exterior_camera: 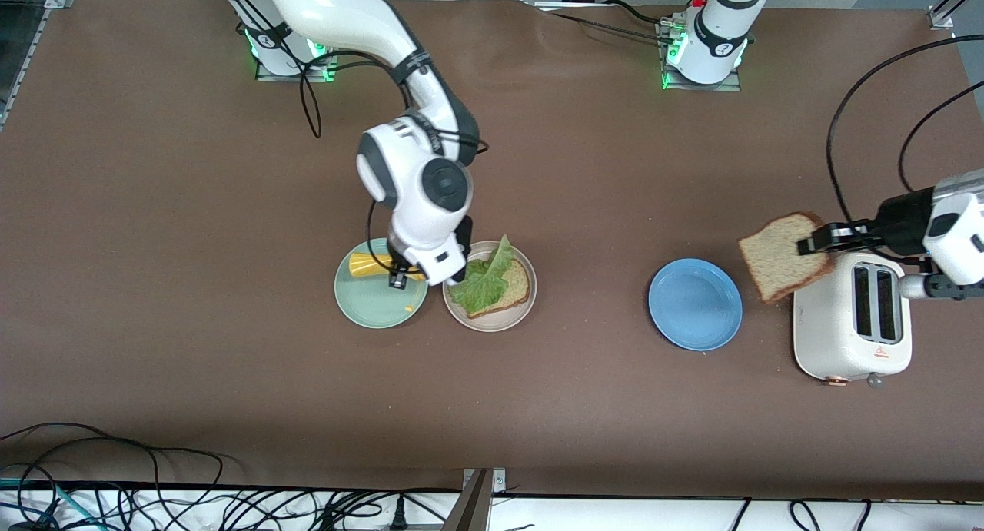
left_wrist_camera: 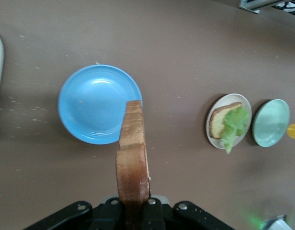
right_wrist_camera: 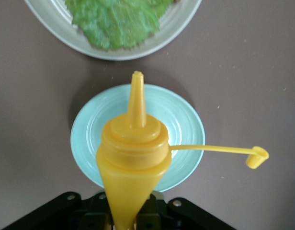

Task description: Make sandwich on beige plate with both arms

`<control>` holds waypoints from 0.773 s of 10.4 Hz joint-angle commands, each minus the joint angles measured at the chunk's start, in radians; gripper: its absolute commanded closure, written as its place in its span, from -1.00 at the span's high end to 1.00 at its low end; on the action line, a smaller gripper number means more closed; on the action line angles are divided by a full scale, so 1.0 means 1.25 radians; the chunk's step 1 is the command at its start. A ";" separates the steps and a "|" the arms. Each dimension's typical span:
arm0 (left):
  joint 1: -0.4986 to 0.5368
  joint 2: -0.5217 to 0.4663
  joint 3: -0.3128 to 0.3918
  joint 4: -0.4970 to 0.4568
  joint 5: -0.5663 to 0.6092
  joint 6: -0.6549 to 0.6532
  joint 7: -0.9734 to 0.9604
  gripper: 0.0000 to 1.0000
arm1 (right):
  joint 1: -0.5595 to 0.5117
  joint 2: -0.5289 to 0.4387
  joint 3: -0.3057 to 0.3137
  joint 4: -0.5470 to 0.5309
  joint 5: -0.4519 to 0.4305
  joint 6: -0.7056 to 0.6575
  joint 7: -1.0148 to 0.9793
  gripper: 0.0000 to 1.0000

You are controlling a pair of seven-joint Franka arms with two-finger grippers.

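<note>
Front view: the left end effector (exterior_camera: 809, 245) grips a bread slice (exterior_camera: 784, 256) high above the table; the right end effector (exterior_camera: 398, 277) clamps a yellow bottle (exterior_camera: 369, 266), seemingly over the mint plate (exterior_camera: 377, 304). Bread and lettuce (exterior_camera: 484, 279) lie on the beige plate (exterior_camera: 492, 320).

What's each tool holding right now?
Left tool: shut on a bread slice, high over the table.
Right tool: shut on a yellow squeeze bottle, over the mint green plate.
</note>
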 commanded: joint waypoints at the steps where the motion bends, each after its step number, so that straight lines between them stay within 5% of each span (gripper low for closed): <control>1: -0.046 0.033 0.005 0.010 -0.053 0.005 -0.032 -1.00 | -0.106 -0.025 0.011 0.002 0.158 -0.033 -0.119 -1.00; 2: -0.077 0.048 0.006 0.010 -0.089 0.024 -0.048 -1.00 | -0.147 -0.029 0.011 0.001 0.243 -0.039 -0.188 -1.00; 8: -0.292 0.133 0.006 -0.002 -0.141 0.314 -0.277 -1.00 | -0.310 -0.018 0.018 -0.012 0.490 -0.187 -0.459 -1.00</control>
